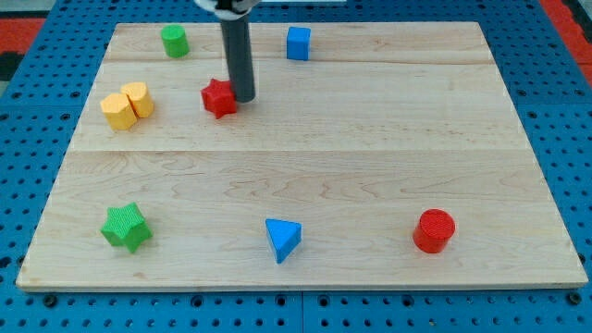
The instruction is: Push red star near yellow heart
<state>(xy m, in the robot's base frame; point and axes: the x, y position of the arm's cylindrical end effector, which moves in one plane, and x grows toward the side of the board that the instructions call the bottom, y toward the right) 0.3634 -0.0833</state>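
The red star [219,97] lies in the upper left part of the wooden board [305,176]. My tip [243,97] stands right against the star's right side. Two yellow blocks lie touching each other to the star's left: one [139,98] nearer the star, the other [117,111] further left. I cannot tell which of them is the heart. A gap of bare board separates the star from the nearer yellow block.
A green cylinder [174,41] and a blue cube [298,43] sit near the view's top. A green star [125,227], a blue triangle [282,239] and a red cylinder [434,230] lie along the view's bottom.
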